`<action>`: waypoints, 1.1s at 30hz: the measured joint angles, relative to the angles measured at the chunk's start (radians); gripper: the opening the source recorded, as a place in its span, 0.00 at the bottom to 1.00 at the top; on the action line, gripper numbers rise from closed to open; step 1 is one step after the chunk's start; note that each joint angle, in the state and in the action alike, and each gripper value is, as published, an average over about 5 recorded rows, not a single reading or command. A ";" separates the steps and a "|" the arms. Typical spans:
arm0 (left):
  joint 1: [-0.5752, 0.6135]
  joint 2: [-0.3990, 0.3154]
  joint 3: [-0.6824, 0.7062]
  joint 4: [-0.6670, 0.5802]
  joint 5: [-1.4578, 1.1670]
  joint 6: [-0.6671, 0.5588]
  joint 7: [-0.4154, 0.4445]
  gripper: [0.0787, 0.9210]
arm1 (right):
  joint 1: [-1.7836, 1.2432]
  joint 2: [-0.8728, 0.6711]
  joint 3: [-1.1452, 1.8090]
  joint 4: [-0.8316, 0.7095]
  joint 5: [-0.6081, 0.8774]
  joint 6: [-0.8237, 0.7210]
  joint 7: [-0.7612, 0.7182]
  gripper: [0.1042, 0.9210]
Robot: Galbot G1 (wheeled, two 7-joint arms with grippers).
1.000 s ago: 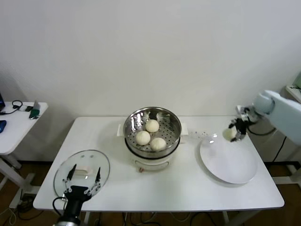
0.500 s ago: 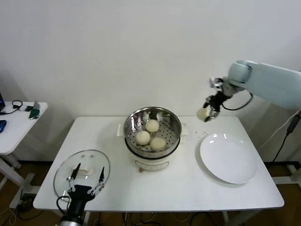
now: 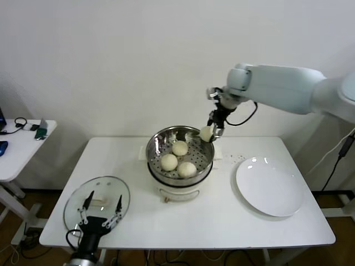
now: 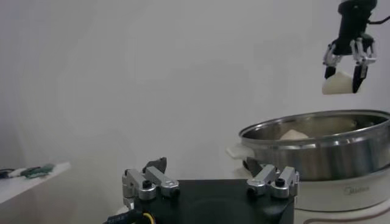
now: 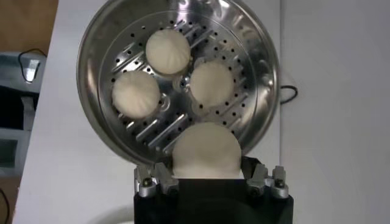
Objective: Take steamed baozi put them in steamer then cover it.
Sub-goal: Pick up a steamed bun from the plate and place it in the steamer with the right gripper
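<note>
The right gripper (image 3: pixel 209 132), clamped on the fourth baozi (image 3: pixel 206 133), hung over the steamer (image 3: pixel 179 152) rim at two o'clock; lowering inward seemed next. The left gripper (image 3: pixel 100 206) waited spread over the glass lid (image 3: pixel 96 200).

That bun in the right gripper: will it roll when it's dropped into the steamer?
Probably a little: the held baozi looks round and smooth, so it may roll. It seems soft, so likely no bounce. Three baozi already on the steamer floor leave a gap that should catch it.
</note>
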 measured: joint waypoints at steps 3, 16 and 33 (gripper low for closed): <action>0.002 0.003 -0.004 0.001 -0.006 0.000 -0.001 0.88 | -0.018 0.032 -0.005 -0.009 0.004 -0.006 0.007 0.75; 0.006 0.016 -0.018 0.008 -0.021 0.000 -0.004 0.88 | -0.132 0.093 0.002 -0.069 -0.052 -0.016 0.021 0.76; 0.006 0.024 -0.019 0.019 -0.023 0.000 -0.005 0.88 | -0.197 0.109 0.049 -0.111 -0.112 -0.033 0.029 0.87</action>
